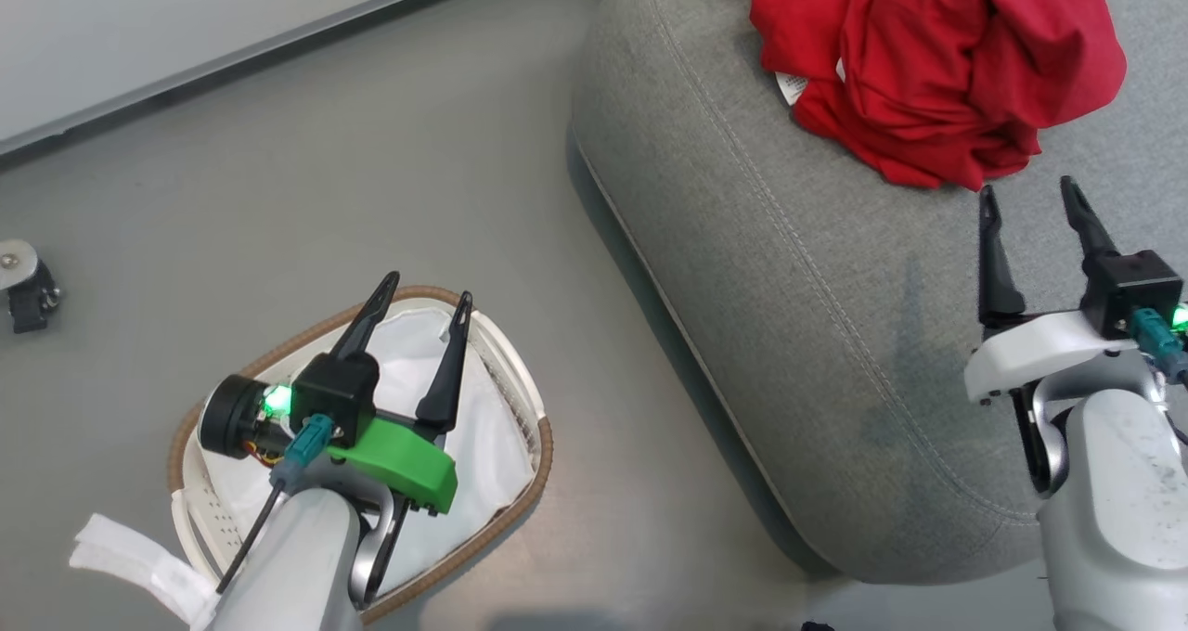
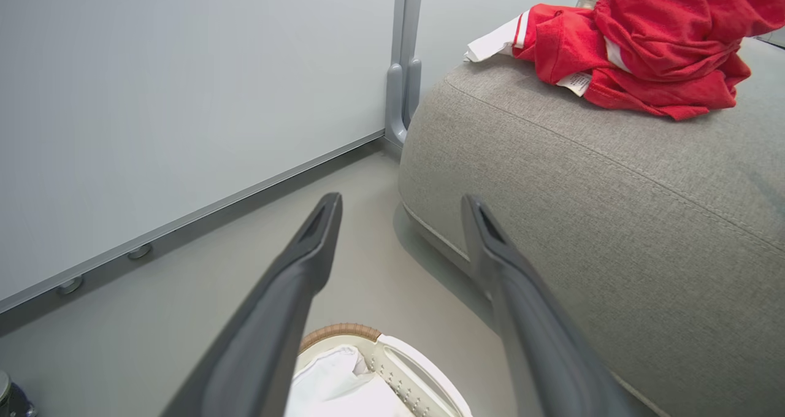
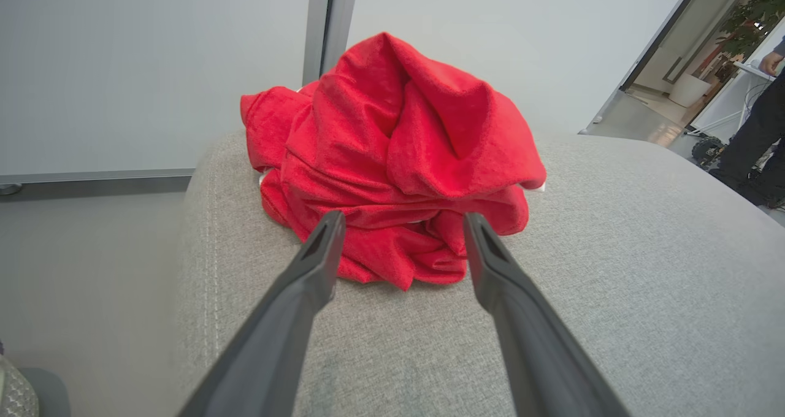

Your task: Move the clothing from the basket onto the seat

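The red clothing lies in a crumpled heap on the grey seat; the same clothing fills the middle of the right wrist view, and in the left wrist view the clothing rests on the seat. My right gripper hovers just short of the heap, open and empty; its fingertips flank the heap's near edge. Over the cream basket, my left gripper is open and empty. White liner shows inside the basket.
Grey floor separates the basket from the seat. A pale wall panel with a metal base rail runs behind. A small castor stands at the far left. A person's legs show far off at the right.
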You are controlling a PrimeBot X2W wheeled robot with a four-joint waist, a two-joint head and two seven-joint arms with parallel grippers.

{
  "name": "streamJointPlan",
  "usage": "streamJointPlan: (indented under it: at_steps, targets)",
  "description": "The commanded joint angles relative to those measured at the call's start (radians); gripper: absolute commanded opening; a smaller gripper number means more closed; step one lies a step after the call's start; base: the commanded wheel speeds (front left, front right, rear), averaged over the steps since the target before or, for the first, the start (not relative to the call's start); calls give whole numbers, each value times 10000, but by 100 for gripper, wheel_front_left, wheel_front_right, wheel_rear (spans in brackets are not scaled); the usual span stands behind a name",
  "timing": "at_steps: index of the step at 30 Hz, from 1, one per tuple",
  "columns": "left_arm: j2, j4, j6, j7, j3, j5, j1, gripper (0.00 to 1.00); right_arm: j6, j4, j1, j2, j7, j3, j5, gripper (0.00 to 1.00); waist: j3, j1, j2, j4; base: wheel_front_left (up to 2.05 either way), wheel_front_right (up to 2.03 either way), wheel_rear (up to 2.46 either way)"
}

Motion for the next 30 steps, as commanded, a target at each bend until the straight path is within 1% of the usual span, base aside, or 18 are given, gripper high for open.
streamJointPlan:
  at_steps: [1,5,11,16,19,22,30]
  targets:
    - [-22,-4,65,4,182,32,287,100,-14,-86,169,55,-1,231,160,100,-477,0,0,390,0,0,0]
    - [-192,-26,182,4,802,60,625,100,-14,-221,259,213,-1,874,475,100,-748,0,0,968,0,0,0]
    - [-437,-1,389,4,1875,128,943,100,-14,36,151,265,-3,1732,1422,100,-1008,0,0,2010,0,0,0]
    - [-616,123,553,4,2765,267,1209,100,-14,231,54,270,-1,2437,1690,100,-1256,0,0,2732,0,0,0]
    - [-681,245,543,4,3209,295,1397,100,-14,362,64,259,-1,2649,1766,100,-1424,0,0,3005,0,0,0]
    - [-749,326,435,4,3592,400,1566,100,-14,487,199,263,-1,2797,1807,100,-1624,0,0,3228,0,0,0]
    - [-911,319,127,6,4169,558,2239,100,-14,792,819,264,-1,2831,1769,100,-2268,0,0,3428,0,0,0]
